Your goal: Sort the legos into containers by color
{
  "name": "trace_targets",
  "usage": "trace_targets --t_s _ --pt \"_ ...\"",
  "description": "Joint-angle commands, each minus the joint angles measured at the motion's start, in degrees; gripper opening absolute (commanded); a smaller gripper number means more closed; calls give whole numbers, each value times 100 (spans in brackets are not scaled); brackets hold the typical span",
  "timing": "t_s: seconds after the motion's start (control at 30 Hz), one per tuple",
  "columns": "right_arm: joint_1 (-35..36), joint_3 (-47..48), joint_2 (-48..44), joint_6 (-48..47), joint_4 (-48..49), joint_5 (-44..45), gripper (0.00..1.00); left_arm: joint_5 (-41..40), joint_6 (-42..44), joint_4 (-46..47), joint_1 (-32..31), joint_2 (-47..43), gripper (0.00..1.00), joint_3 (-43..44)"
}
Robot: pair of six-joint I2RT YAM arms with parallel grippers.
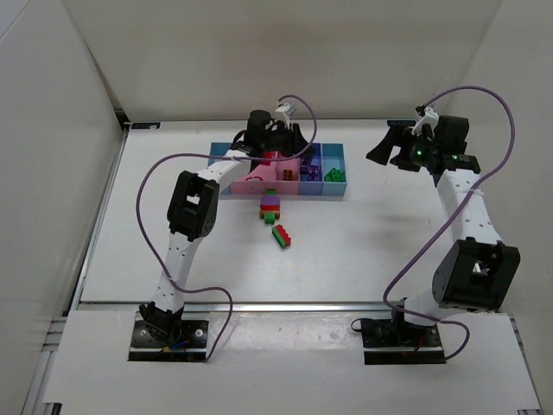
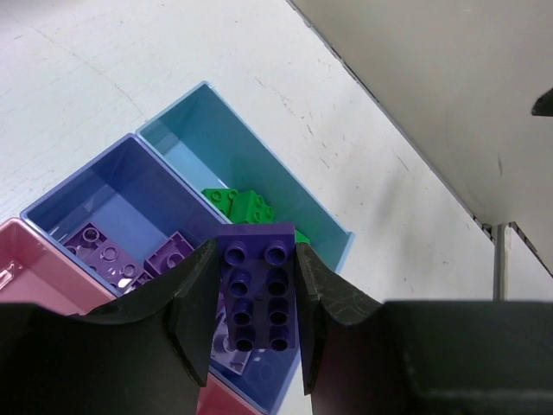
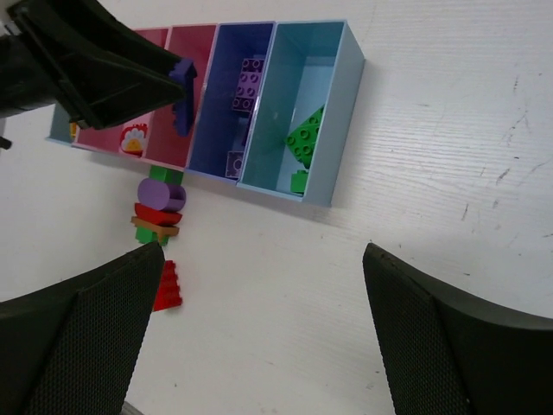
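Note:
My left gripper (image 1: 278, 161) hangs over the long tray (image 1: 333, 194), shut on a dark purple brick (image 2: 257, 294). In the left wrist view the brick is above the darker blue compartment (image 2: 95, 186), which holds purple bricks (image 2: 104, 252). The end light blue compartment (image 2: 199, 121) holds green bricks (image 2: 242, 205). My right gripper (image 3: 259, 328) is open and empty, above bare table to the right of the tray. On the table in front of the tray lie a stack of purple, red, orange and green pieces (image 3: 159, 206) and a red-and-green brick (image 1: 282, 235).
The pink compartments (image 3: 164, 143) lie under my left arm; a red-and-white piece (image 3: 131, 138) shows in one. White walls close in the table at the back and sides. The right arm's cable loops near the table's front right.

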Motion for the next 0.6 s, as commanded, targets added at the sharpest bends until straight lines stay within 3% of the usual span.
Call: trace_targets --t_s 0.0,0.27,0.3,0.33,0.5,0.57 --pt "-160 -1 94 203 226 -666 99 -58 22 -1 -39 -3 44 318" --pt "-152 -1 164 -412 -159 -668 99 -287 13 -195 -4 -195 56 283" --pt "-134 -1 156 -561 -248 -641 99 -339 -31 -195 22 -266 60 248" --pt "-73 8 156 -737 -318 -545 99 -444 -66 -230 31 -345 76 186" --pt "454 -228 -125 -2097 -635 113 99 -586 161 -729 119 -1073 88 282" --pt "821 -317 -195 -2433 -705 211 99 -656 467 -1072 198 -1460 99 230"
